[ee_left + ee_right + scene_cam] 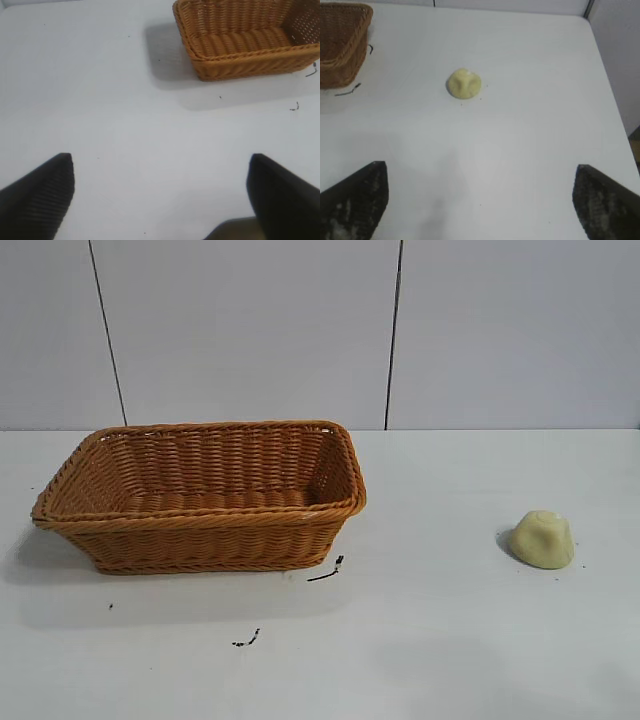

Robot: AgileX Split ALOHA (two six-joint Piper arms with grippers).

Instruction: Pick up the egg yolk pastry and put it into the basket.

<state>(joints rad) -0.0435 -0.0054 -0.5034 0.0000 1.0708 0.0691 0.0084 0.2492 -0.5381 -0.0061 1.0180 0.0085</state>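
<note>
The egg yolk pastry [543, 539], a small pale yellow dome, sits on the white table at the right. It also shows in the right wrist view [464, 83], some way ahead of my right gripper [480, 172], which is open and empty. The orange-brown wicker basket [200, 532] stands at the left and nothing shows inside it. It also shows in the left wrist view [240, 62], far ahead of my left gripper [160, 162], which is open and empty above bare table. Neither arm shows in the exterior view.
Small dark scraps [328, 571] lie on the table just in front of the basket's right corner, and another scrap [247, 640] lies nearer the front. The table's right edge [612, 95] shows in the right wrist view.
</note>
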